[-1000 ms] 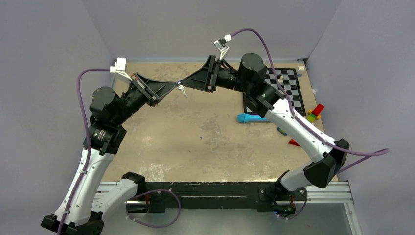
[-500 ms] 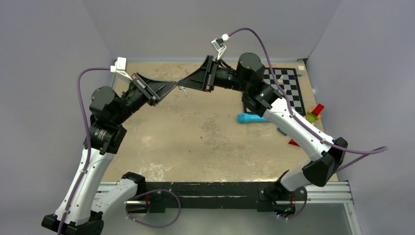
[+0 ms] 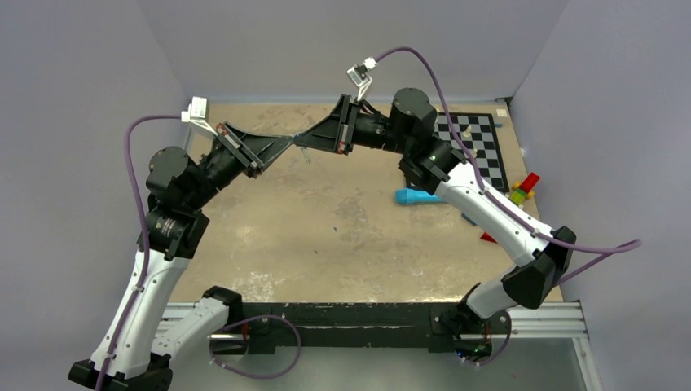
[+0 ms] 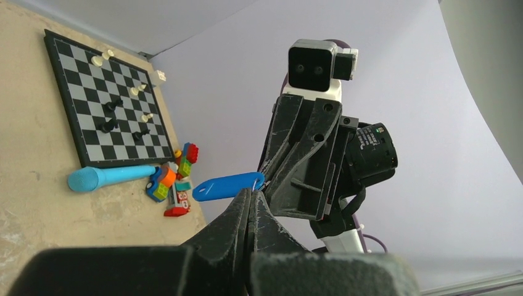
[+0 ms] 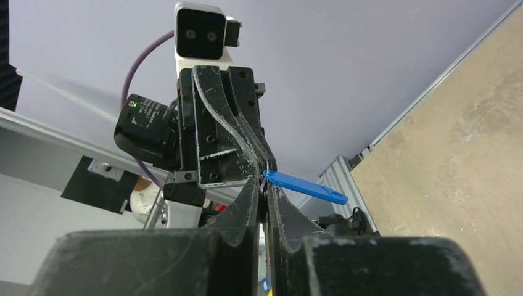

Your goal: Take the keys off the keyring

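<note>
The work surface is a worn tan table (image 3: 342, 220) enclosed by plain pale grey walls, with a metal rail (image 3: 391, 322) along its near edge. 2 arms rise from that rail and meet tip to tip above the far middle of the table, clear of the surface.

Left gripper (image 4: 250, 196): the jaws are clenched, the 2 fingers pressed flat together with no gap visible in its own wrist view. Whether any metal lies between them cannot be told.

Right gripper (image 5: 266, 189): the fingers stand nearly together, with only a narrow slit between them. Whether they pinch anything cannot be told.

Task item: the bright blue oval tag (image 4: 227, 185) hangs in the air at the point where the 2 sets of fingertips converge. 1 end sits at the fingertips; the rest projects freely to the side, touching neither the table nor a wall. The keys (image 4: 261, 180) are tiny grey metal at that fingertip end, too small to make out singly. Which gripper carries the assembly cannot be determined.

Other items, all on the right part of the table, well apart from the grippers: a chessboard (image 3: 481, 151) with a few pieces standing on it; a long light-blue tube-shaped tool (image 3: 417, 196) lying just beside the board's near edge; a cluster of small coloured blocks (image 3: 524, 187) near the right wall.
</note>
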